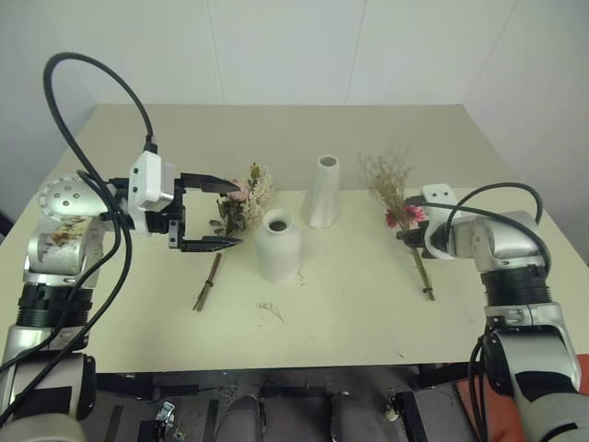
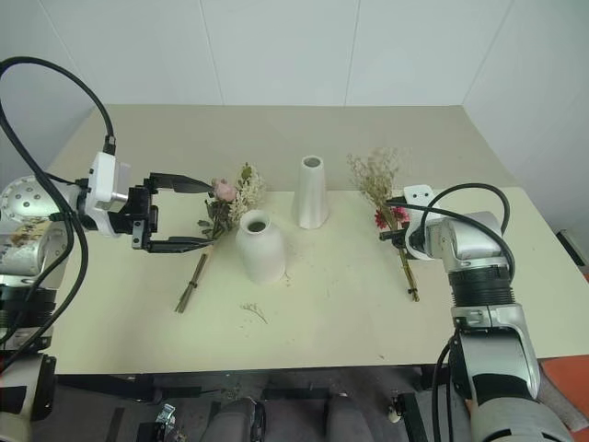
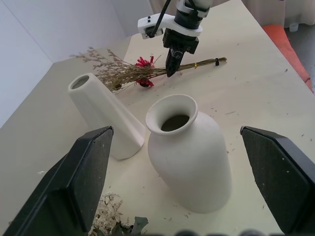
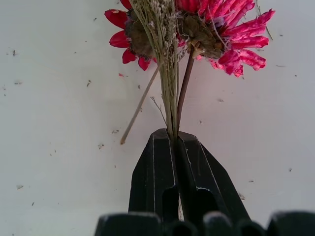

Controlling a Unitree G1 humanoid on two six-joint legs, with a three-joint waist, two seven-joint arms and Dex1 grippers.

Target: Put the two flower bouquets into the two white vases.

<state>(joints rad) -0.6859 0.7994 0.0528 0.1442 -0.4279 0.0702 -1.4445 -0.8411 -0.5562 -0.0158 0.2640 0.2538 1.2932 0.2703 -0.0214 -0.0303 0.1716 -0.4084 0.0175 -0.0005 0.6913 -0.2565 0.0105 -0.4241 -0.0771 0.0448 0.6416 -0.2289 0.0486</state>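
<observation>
On the table (image 1: 368,313), the squat vase (image 1: 277,246) and tall vase (image 1: 322,191) stand between the two arms, both empty. Left gripper (image 1: 210,214) hovers with fingers spread wide, the pink-rose bouquet (image 1: 241,204) lying just past its fingertips, untouched, beside the squat vase. Right gripper (image 4: 176,142) has its fingers pressed together, pinching the stems of the dried-grass bouquet (image 1: 401,210) just below the red flower heads (image 4: 216,29); the bouquet lies flat on the table. Judgement: grip sits high on the stems, near the heads, so the long tail below will swing; lift slowly, tip the stems downward, and lead the cut ends into a vase mouth before letting go. No brands, labels or legible writing anywhere.
</observation>
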